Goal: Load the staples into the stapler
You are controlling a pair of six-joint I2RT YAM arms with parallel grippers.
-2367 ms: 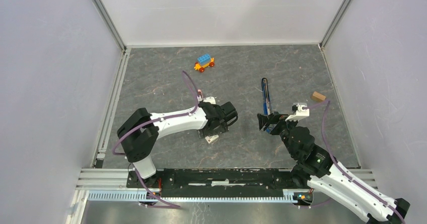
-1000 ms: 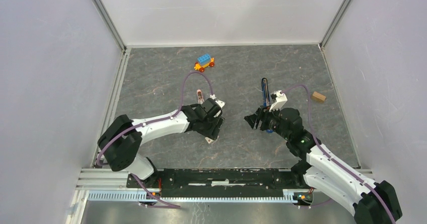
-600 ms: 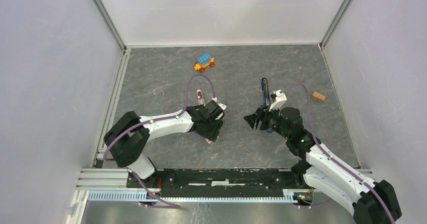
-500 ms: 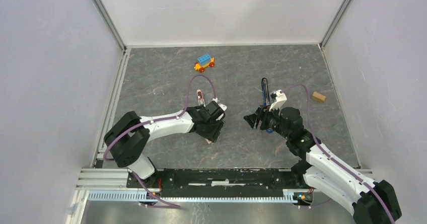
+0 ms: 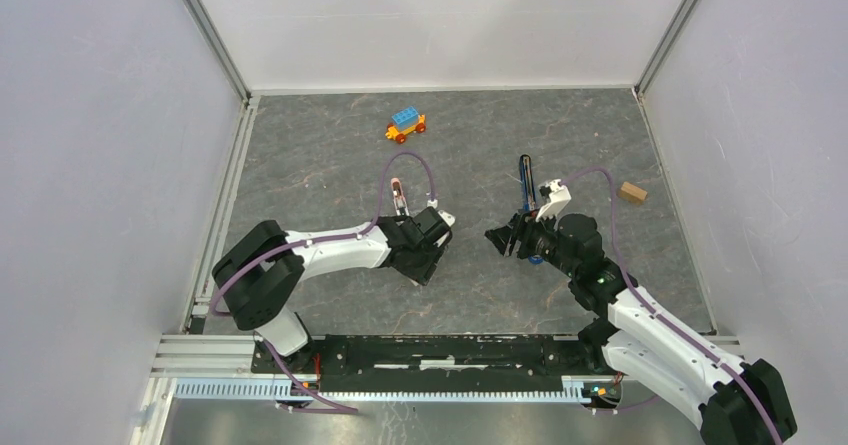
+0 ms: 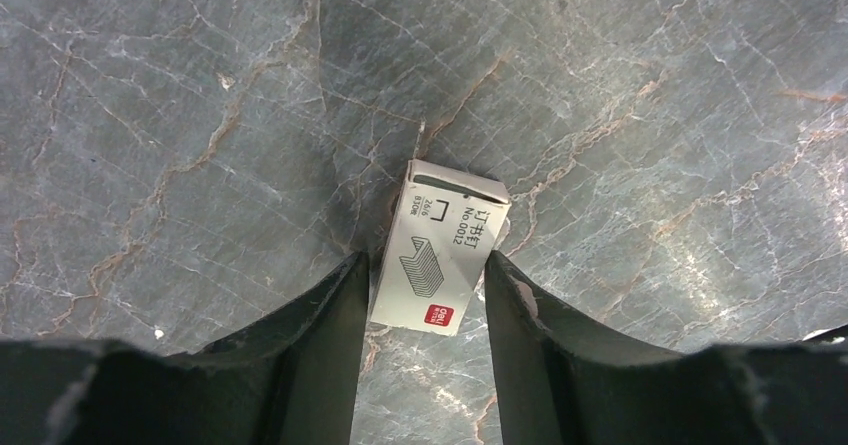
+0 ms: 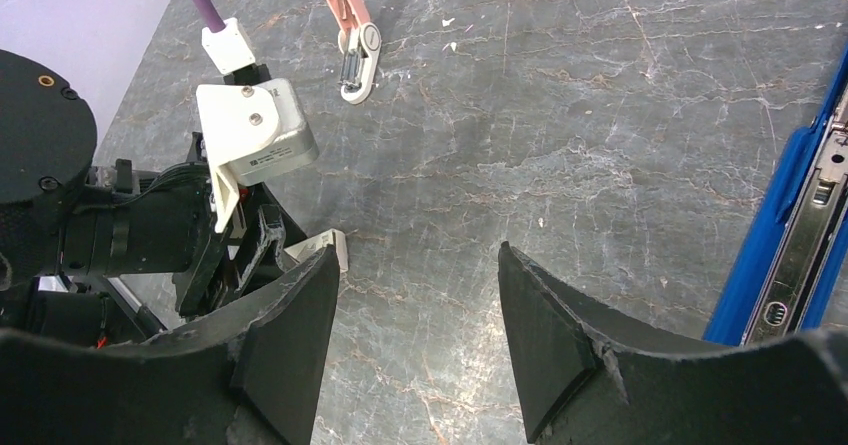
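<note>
The white staple box (image 6: 440, 250) lies flat on the grey table. My left gripper (image 6: 425, 255) is open and low over it, a finger close on each side of the box's near end. In the top view the left gripper (image 5: 425, 263) hides the box. A corner of the box (image 7: 328, 245) shows in the right wrist view. The dark-blue stapler (image 5: 526, 193) lies opened out on the table, with its metal rail showing at the right edge of the right wrist view (image 7: 800, 215). My right gripper (image 5: 502, 238) is open and empty, just left of the stapler's near end and pointing at the left gripper.
A pink staple remover (image 5: 399, 192) lies just behind the left gripper, and it also shows in the right wrist view (image 7: 350, 25). A toy car (image 5: 406, 124) stands at the back. A small wooden block (image 5: 630, 192) lies at the right. White walls enclose the table.
The left gripper has come down over the staple box, so its fingers now flank it. The right arm swung left away from the stapler and has since held still.
</note>
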